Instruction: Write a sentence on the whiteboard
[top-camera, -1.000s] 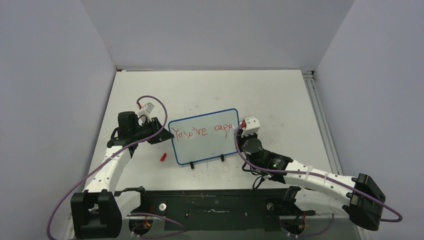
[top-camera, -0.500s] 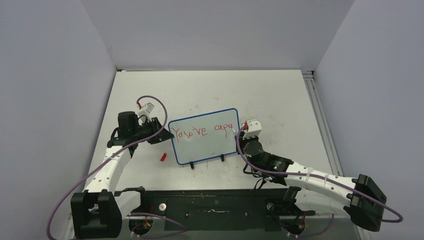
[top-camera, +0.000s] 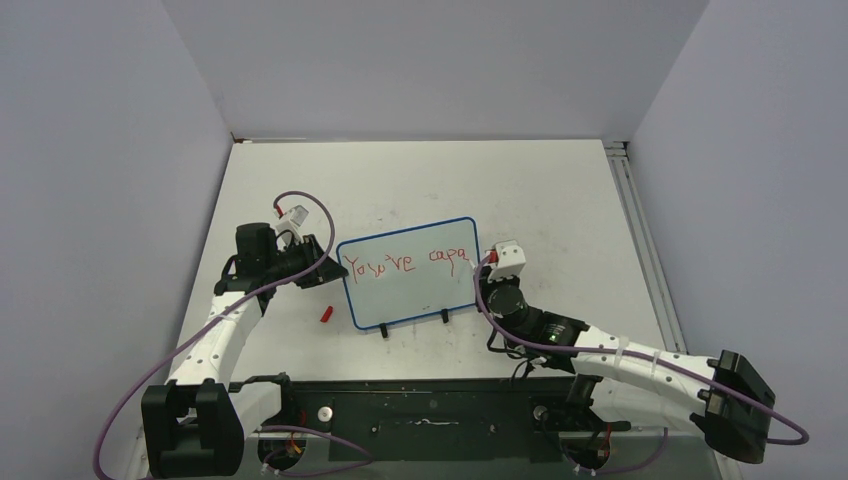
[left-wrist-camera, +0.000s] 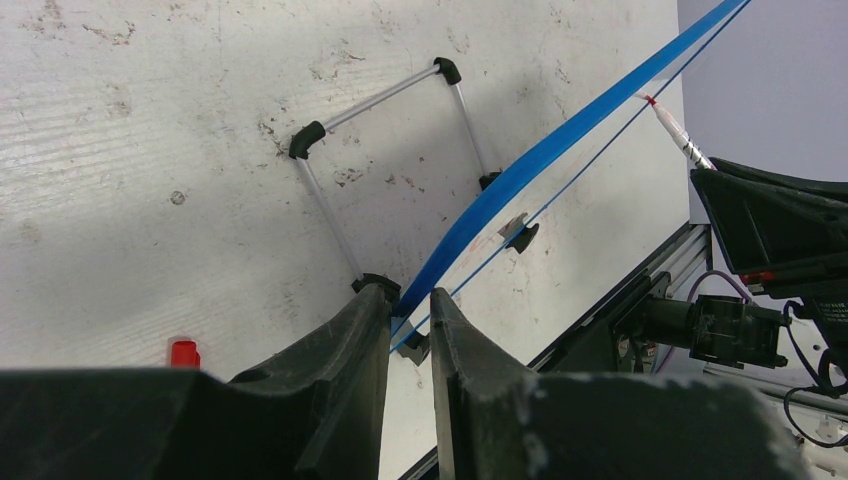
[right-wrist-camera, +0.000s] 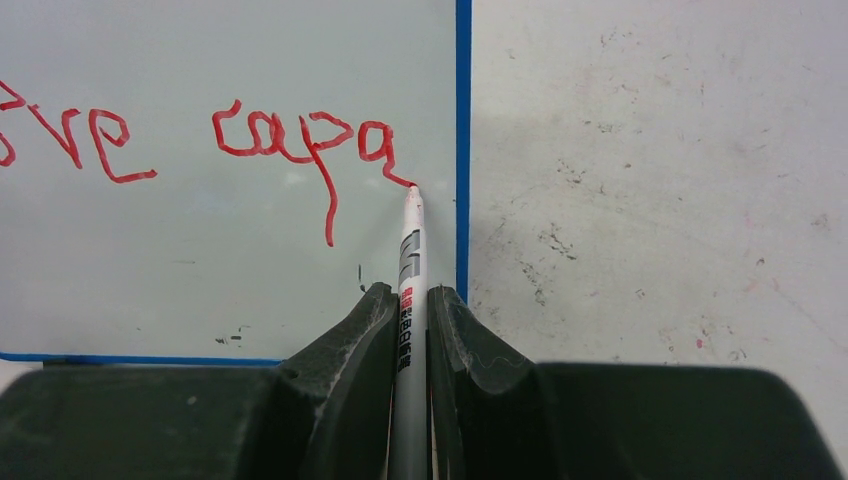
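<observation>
The whiteboard (top-camera: 415, 295), blue-framed, stands tilted on two black clip feet mid-table. Red lettering of the sentence (top-camera: 405, 263) reads roughly "You've capa" along its top. My left gripper (left-wrist-camera: 408, 298) is shut on the board's left blue frame edge (left-wrist-camera: 540, 160), which runs between the fingers. My right gripper (right-wrist-camera: 412, 295) is shut on a white marker (right-wrist-camera: 410, 250). The marker's tip touches the board at the tail of the last red "a" (right-wrist-camera: 380, 150), just inside the right frame strip. From above, the right gripper (top-camera: 486, 270) sits at the board's right edge.
A red marker cap (top-camera: 326, 313) lies on the scuffed table left of the board's near corner. A wire stand (left-wrist-camera: 390, 92) props the board from behind. Grey walls close in on three sides, a metal rail (top-camera: 640, 240) runs along the right, and the arms' base bar (top-camera: 430, 410) runs along the near edge.
My right wrist has slid slightly right and toward the near edge, with the marker drawing the tail of the last "a". The left arm and the board have stayed put.
</observation>
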